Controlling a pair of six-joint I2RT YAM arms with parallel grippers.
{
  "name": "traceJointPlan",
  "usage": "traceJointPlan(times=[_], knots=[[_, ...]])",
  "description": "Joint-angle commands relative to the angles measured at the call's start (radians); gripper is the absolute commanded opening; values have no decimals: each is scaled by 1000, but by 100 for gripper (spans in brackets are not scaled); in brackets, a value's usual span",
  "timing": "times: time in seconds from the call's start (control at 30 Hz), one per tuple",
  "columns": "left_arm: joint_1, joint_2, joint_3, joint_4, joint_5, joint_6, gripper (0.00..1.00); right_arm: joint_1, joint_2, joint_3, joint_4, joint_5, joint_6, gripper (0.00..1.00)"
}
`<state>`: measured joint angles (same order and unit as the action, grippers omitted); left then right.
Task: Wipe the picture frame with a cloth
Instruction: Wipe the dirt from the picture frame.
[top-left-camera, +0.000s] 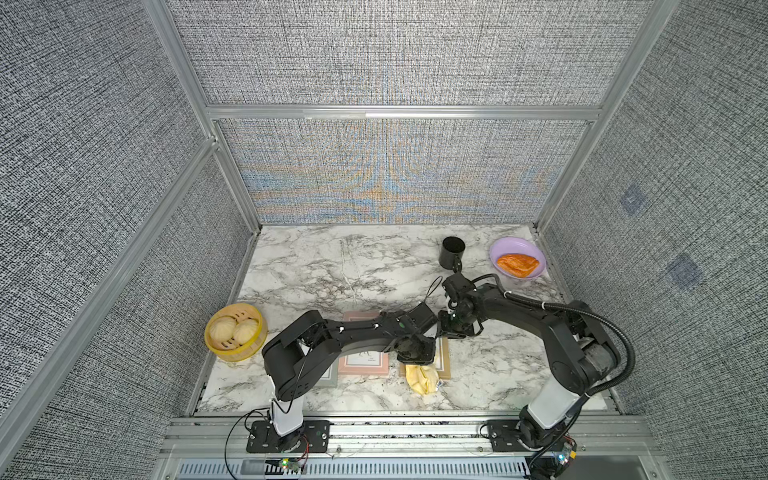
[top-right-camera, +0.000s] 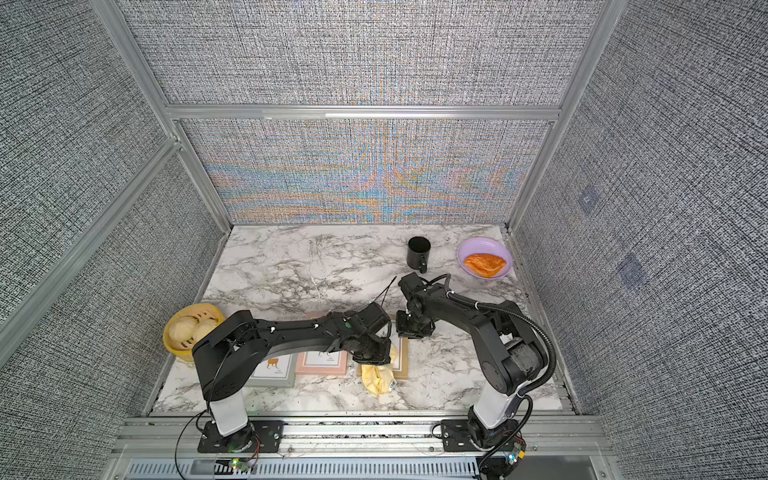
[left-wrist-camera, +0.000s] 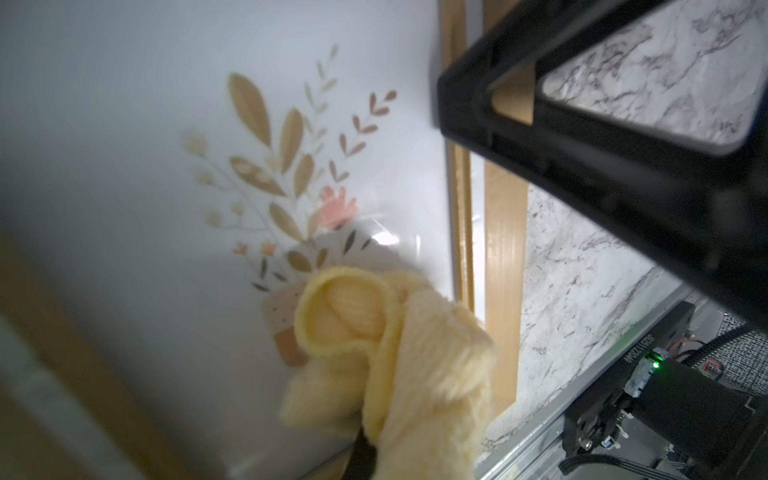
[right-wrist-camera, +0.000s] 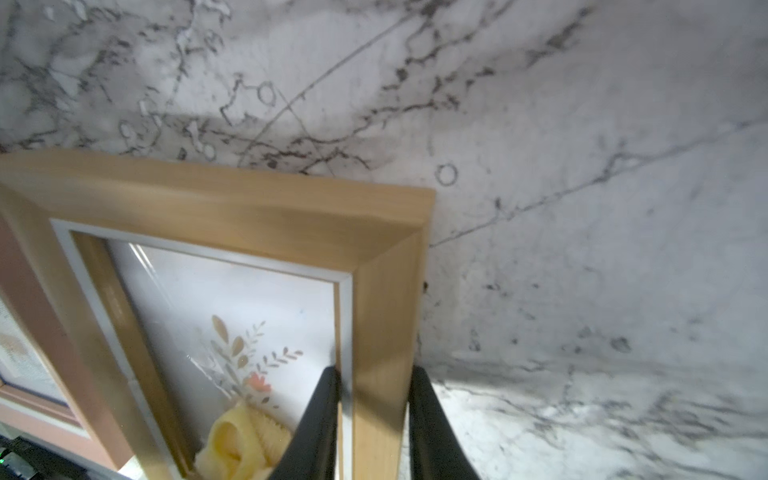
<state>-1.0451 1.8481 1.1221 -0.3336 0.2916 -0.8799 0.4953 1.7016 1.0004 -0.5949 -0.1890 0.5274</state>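
The cloth (left-wrist-camera: 399, 361) is bunched in the clenched left hand (top-left-camera: 415, 353), pressed on the glass of the wooden picture frame (right-wrist-camera: 232, 208) near its front rail and spilling over that rail onto the table (top-left-camera: 332, 266). The right hand (right-wrist-camera: 374, 372) grasps the frame's outer side rail near the far corner, one finger on each side. A pink frame (top-left-camera: 363, 365) lies just beside the wooden frame's other side; bare marble lies open beyond its far and outer rails. The left arm reaches low across the pink frame, and the right wrist points down.
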Motion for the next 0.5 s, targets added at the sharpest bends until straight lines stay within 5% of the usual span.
traceJointPlan(times=[0.0,0.47], knots=[[-10,2,33,-39,4,-15,0,-1,-14,-23,-24,32,-1,21],[-95,55,0,-42,3,-80,0,-1,-1,-26,-22,50,32,22]])
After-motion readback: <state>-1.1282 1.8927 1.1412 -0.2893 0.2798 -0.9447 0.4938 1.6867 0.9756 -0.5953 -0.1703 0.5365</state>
